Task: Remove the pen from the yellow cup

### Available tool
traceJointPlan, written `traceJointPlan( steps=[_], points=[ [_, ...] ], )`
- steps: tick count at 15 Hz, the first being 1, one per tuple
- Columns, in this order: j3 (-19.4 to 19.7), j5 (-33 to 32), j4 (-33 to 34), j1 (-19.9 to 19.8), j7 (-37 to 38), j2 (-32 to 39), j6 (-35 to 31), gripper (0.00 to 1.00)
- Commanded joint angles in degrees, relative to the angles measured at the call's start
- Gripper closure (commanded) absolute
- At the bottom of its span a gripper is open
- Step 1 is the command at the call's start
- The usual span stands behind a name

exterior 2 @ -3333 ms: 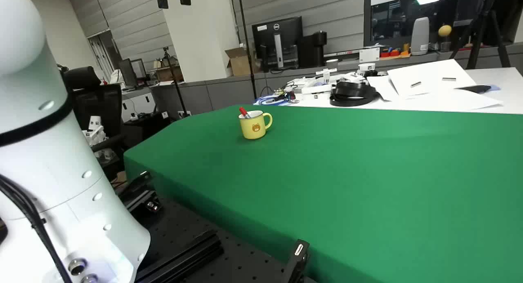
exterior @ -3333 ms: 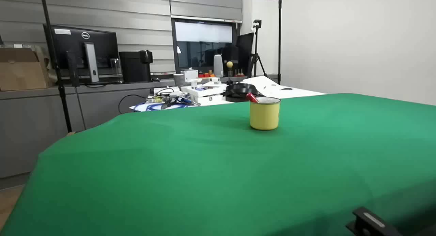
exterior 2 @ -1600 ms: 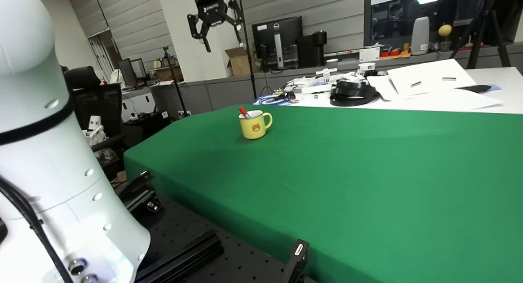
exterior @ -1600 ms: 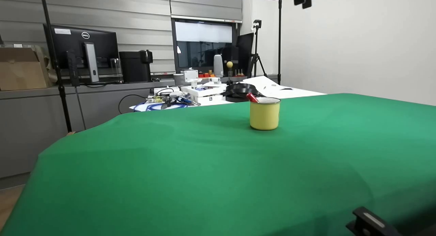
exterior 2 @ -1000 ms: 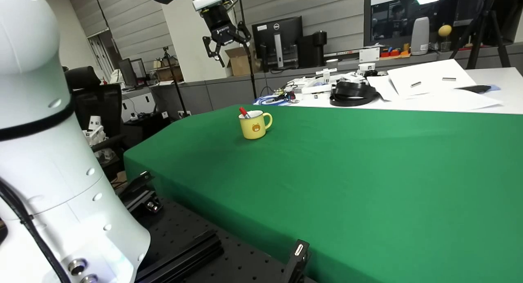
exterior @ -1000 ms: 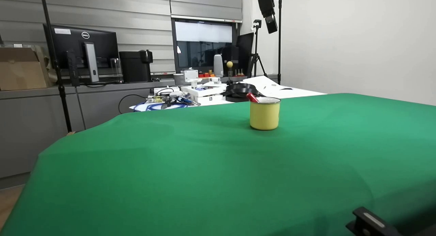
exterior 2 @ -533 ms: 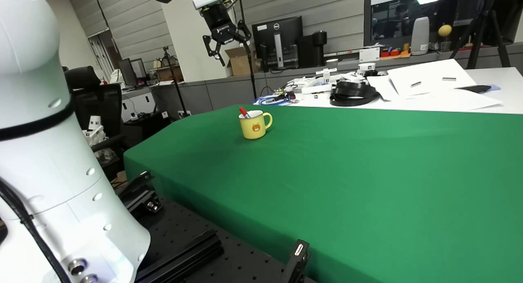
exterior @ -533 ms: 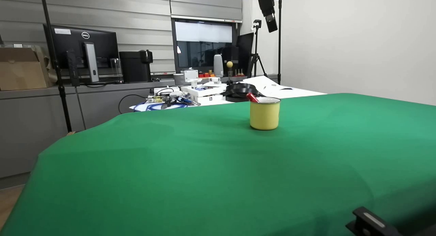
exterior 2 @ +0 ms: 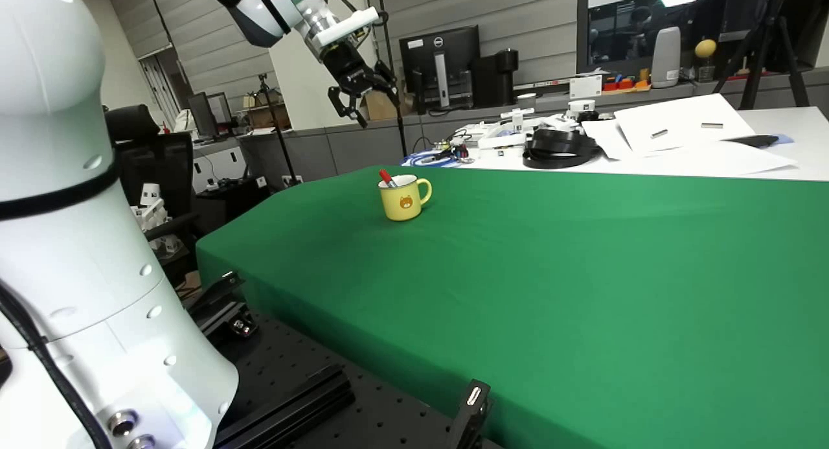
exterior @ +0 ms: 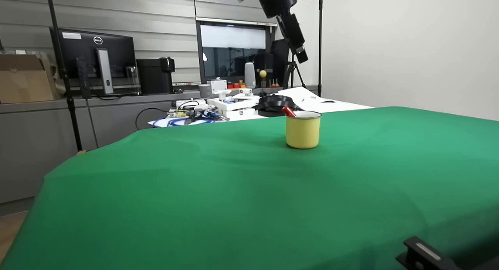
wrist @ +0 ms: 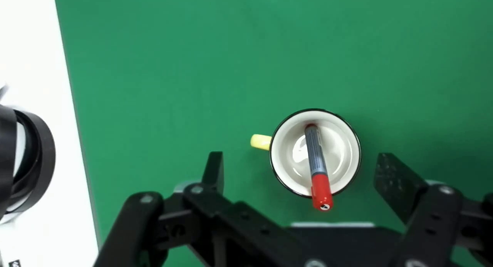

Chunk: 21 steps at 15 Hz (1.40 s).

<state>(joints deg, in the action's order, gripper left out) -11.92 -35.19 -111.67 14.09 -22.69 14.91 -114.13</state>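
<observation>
The yellow cup (exterior: 303, 133) stands upright on the green table in both exterior views (exterior 2: 401, 203), with its handle to one side. The pen (exterior: 288, 111) leans inside it, its red cap above the rim (exterior 2: 386, 177). In the wrist view the cup (wrist: 283, 159) is seen from above; the pen's grey body (wrist: 316, 155) lies across the inside and the red cap sticks out over the near rim. My gripper (wrist: 301, 168) is open and empty, the cup and pen between and beyond its fingers. In both exterior views the gripper (exterior 2: 379, 111) is tilted, well above the cup (exterior: 302, 56).
The green cloth (exterior 2: 550, 293) covers the table. Behind it a white table (exterior 2: 796, 138) holds a black roll (exterior 2: 561, 149), cables and papers. The black roll also shows in the wrist view (wrist: 38, 155). A black clamp (exterior 2: 473, 410) sits at the table's near edge.
My gripper has come in from the top of the exterior views, moved toward the cup and lowered, tilting more in the last half second. The cup and pen have not moved.
</observation>
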Motion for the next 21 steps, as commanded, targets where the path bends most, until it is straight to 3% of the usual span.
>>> traceJointPlan(
  steps=[1,6,21],
  points=[
    [-0.41,-2.23,3.49,0.32,-3.43,6.35,-3.67,0.00],
    [0.31,-1.59,6.77,-0.75,-8.09,11.42,-9.15,0.00],
    [0.16,-0.26,6.06,-0.04,-8.74,12.74,-4.43,0.00]
  ],
)
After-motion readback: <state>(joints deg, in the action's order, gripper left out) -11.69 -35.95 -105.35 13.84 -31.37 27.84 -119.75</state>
